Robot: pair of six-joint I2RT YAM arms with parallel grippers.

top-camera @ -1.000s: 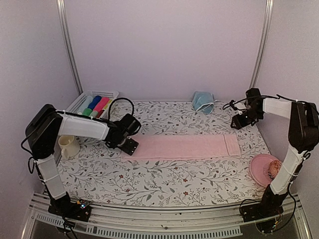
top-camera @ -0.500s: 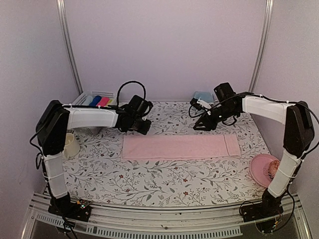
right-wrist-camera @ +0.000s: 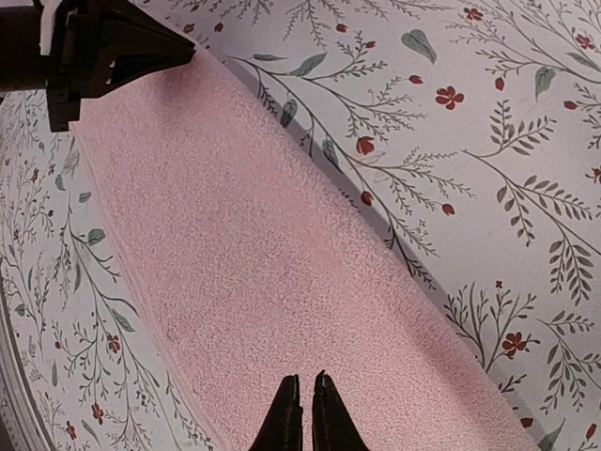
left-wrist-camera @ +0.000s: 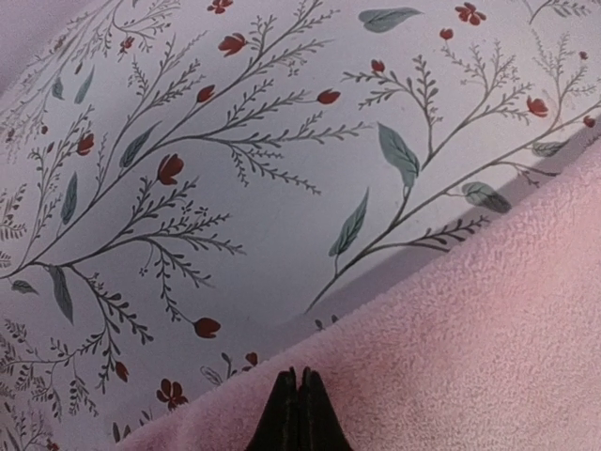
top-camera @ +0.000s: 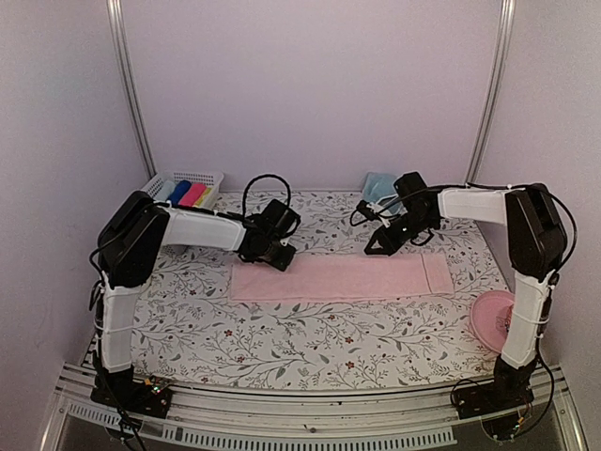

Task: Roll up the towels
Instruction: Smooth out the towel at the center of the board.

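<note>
A pale pink towel (top-camera: pixel 343 277) lies flat on the floral tablecloth as one long strip, running left to right. My left gripper (top-camera: pixel 282 261) is low over the strip's far edge, left of the middle. In the left wrist view its tips (left-wrist-camera: pixel 298 374) are pressed together above the towel's edge (left-wrist-camera: pixel 488 338), with no cloth between them. My right gripper (top-camera: pixel 376 247) hangs over the far edge, right of the middle. Its tips (right-wrist-camera: pixel 302 379) stand almost together above the pink cloth (right-wrist-camera: pixel 263 254). A light blue face mask lies at the back, partly behind the right arm.
A white basket (top-camera: pixel 178 177) holding bright rolled cloths stands at the back left. A round pink plate (top-camera: pixel 484 310) sits by the right arm's base. In the right wrist view the left gripper (right-wrist-camera: pixel 183 49) shows at the strip's far end.
Both arms have swung in from the sides to the pink towel's far edge. Both grippers have closed from open to shut.
</note>
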